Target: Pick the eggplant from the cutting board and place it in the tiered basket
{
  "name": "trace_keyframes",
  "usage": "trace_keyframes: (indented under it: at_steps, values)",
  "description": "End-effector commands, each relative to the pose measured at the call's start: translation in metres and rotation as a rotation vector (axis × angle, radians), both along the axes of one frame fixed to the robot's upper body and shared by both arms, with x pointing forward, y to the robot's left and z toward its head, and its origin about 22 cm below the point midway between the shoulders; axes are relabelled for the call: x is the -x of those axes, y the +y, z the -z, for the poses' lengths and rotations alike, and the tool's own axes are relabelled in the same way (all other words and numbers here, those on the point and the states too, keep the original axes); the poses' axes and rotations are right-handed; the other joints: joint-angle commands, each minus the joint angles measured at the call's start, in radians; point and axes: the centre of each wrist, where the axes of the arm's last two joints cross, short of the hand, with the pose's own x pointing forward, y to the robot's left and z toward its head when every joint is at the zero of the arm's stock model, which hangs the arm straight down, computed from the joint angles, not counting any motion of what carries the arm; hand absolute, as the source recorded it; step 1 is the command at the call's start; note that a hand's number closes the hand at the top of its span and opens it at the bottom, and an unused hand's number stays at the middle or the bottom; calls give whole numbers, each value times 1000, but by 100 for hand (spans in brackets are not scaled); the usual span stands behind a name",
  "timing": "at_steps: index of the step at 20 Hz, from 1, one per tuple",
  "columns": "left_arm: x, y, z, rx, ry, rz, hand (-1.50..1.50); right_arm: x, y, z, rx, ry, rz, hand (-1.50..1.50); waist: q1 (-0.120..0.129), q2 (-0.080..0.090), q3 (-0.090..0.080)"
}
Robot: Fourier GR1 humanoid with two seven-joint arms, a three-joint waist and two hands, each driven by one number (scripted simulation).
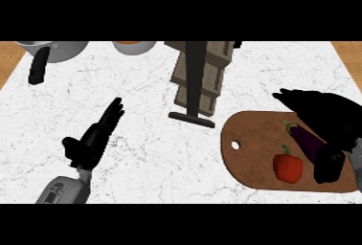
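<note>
A dark purple eggplant [305, 137] with a green stem lies on the brown cutting board [247, 155] at the right, beside a red bell pepper [288, 165]. My right hand [326, 117] hovers over the board's right side and hides the eggplant's far end. Its fingers [288, 98] are spread toward the upper left, and its thumb [329, 165] hangs by the eggplant's lower end. The fingers are not curled round the eggplant. The tiered basket [201, 72], brown with a dark post and foot, stands at the top centre. My left hand [88, 141] rests open at the left.
A grey pot [62, 49] with a black handle [38, 66] sits at the back left. A grey bowl [134, 46] stands beside it. The counter's wooden edges show at the far left and right corners.
</note>
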Motion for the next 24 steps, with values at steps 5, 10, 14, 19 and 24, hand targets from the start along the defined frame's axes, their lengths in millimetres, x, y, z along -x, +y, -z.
trace_keyframes:
  at_steps: [5,10,14,19,24]
  values:
    - [7,0,-6,1,8,4,0,-7,-1,49,191,19,119,-150,9,2,1]
    - [10,-5,3,-19,5,-12,0,-1,-34,54,108,35,142,-150,1,2,1]
    - [0,3,-3,-19,-19,3,0,-7,-28,77,104,32,124,-150,2,2,1]
    - [-17,-7,-11,10,-4,-8,0,-15,-53,86,129,36,177,-150,0,2,1]
    - [0,2,-5,-12,10,0,0,-34,-71,94,121,67,180,-150,7,3,1]
